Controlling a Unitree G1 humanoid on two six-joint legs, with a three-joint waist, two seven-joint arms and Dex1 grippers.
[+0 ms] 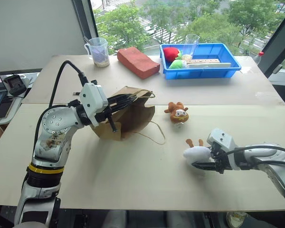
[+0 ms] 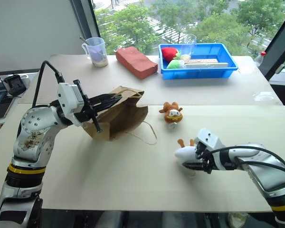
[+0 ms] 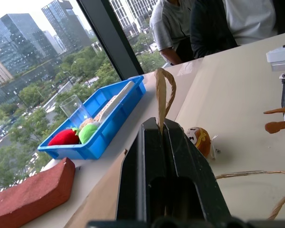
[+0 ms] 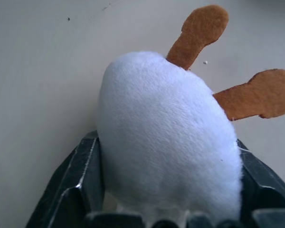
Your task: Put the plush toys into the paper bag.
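Your right gripper (image 1: 203, 165) hid the fluffy white toy's (image 1: 196, 154) underside, jaws closed around its soft oval body on the table's near right. Your left gripper (image 1: 128, 99) was pinched shut on the crumpled kraft paper bag's (image 1: 133, 116) rim and cord, the orange-brown plush (image 1: 177, 113) lying just beside it.

Pale tables (image 1: 133, 175) before big windows (image 1: 190, 14) (daylit trees and towers outside), white wall (image 1: 33, 28) left

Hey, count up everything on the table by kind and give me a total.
Plush toys: 2 (white, orange)
Paper bag: 1
Red packet: 1
Blue tray: 1
Soft fruits: 2 (red, green)
Cups: 2 (measuring, clear)
Long pale bars: at least 1
Total: at least 10
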